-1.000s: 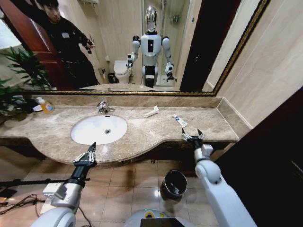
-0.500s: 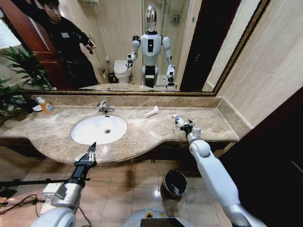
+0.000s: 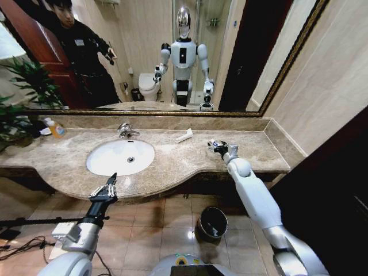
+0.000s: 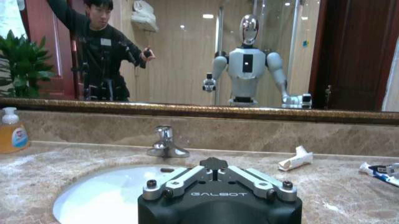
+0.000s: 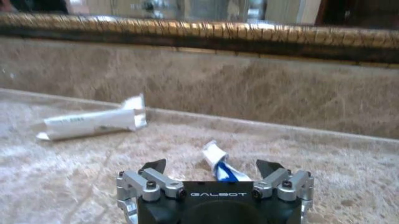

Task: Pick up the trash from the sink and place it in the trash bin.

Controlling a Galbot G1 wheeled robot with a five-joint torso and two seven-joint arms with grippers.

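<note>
Right gripper (image 5: pixel 212 173) advanced over counter, jaws wide, white-and-blue mini tube (image 5: pixel 218 163) lying between them

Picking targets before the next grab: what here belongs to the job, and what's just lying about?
Job:
white-and-blue mini tube between open right pincer fingers
white crumpled tube on countertop
white oval sink
dark round trash bin
left pincer waiting by the counter edge

Lying about:
orange soap bottle
chrome faucet
green plant

Right gripper (image 3: pixel 217 146) low over the countertop (image 3: pixel 172 164).
</note>
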